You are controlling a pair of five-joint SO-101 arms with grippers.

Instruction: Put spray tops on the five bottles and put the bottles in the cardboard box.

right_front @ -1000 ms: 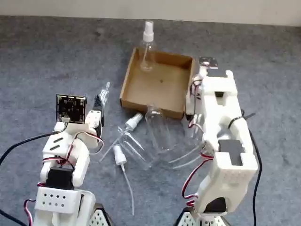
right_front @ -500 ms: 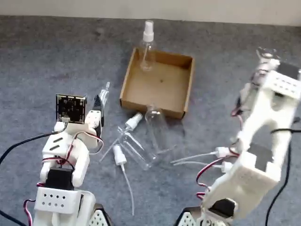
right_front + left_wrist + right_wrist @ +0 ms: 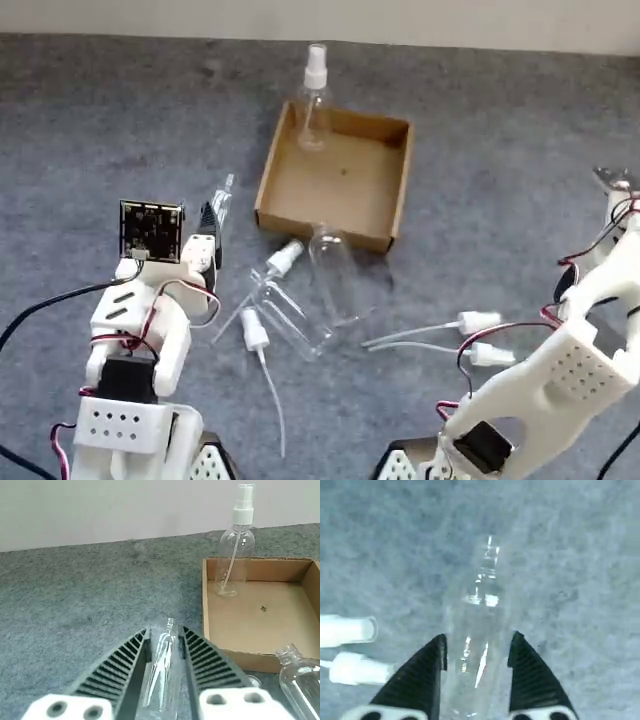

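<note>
Above the grey carpet, off the left side of the cardboard box, the left gripper is closed on a clear bottle. Off the box's right side, the right gripper clamps a blurred bottle. Loose bottles and spray tops lie just before the box. A capped bottle stands in its far corner, and beyond that we see a pale wall.

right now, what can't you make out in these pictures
Right hand: high view, partly cut off at the right edge.
Right bottle: right wrist view, blurred; its mouth is unclear.
Left bottle, in the left hand: left wrist view, base cut off by the frame edge.
</note>
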